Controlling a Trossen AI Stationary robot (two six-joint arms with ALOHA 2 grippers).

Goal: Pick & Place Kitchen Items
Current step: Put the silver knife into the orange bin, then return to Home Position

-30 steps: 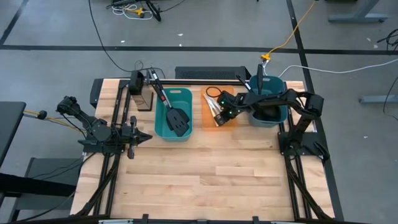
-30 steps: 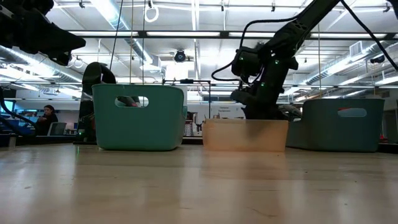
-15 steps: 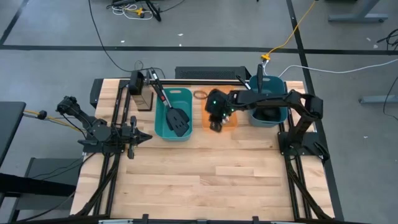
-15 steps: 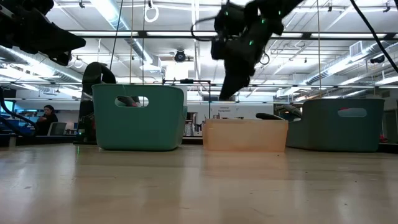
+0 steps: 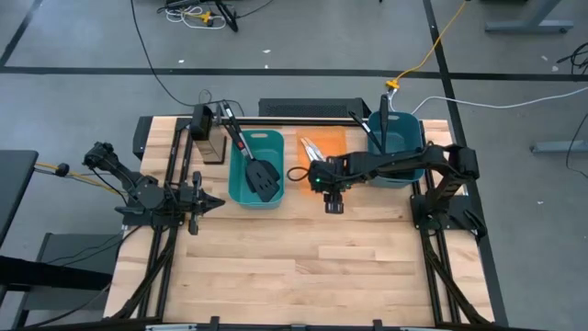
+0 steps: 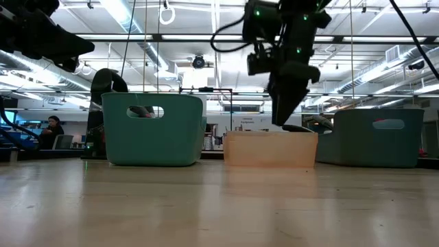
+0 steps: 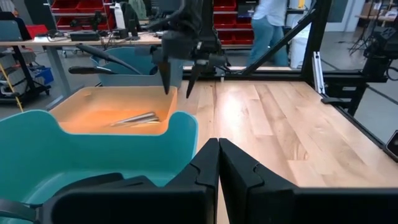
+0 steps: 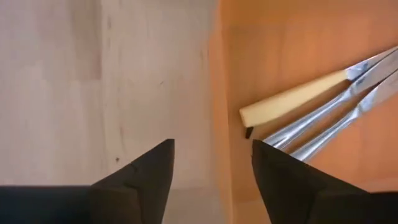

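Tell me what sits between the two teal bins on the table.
The orange bin, holding silver knives and a yellowish stick. The high view shows it between the left teal bin and the right teal bin.

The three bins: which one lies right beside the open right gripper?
The orange bin in the middle, holding silver table knives. The right gripper hangs at its front edge; both teal bins sit farther off.
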